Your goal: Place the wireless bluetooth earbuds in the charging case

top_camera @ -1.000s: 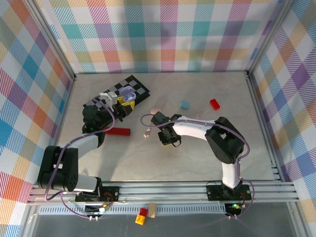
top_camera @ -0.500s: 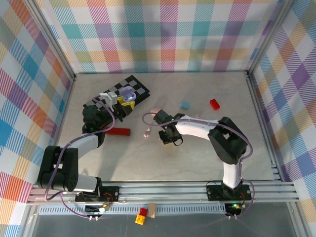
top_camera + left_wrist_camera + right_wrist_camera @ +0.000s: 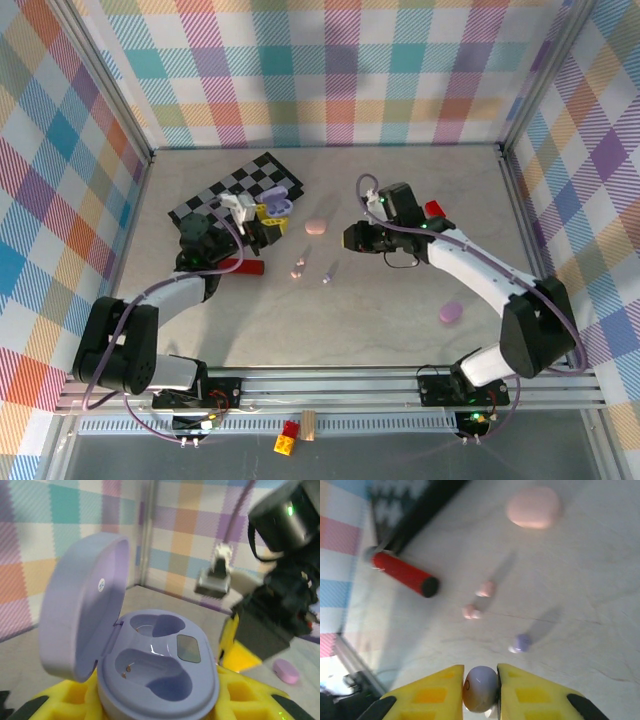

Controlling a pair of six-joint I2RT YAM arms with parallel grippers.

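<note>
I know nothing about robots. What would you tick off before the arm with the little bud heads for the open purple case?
1. The lid of the purple case is up: ok.
2. Both sockets are empty: ok.
3. The case is clamped by the left gripper, with yellow fingers on either side: ok.
4. A purple earbud is pinched in the right gripper: ok.
5. The bud is turned the right way for a socket: cannot tell, because the fingers hide most of it.
6. The right gripper is above the case: not ok. It hangs off to the side, beyond the pink case.
</note>
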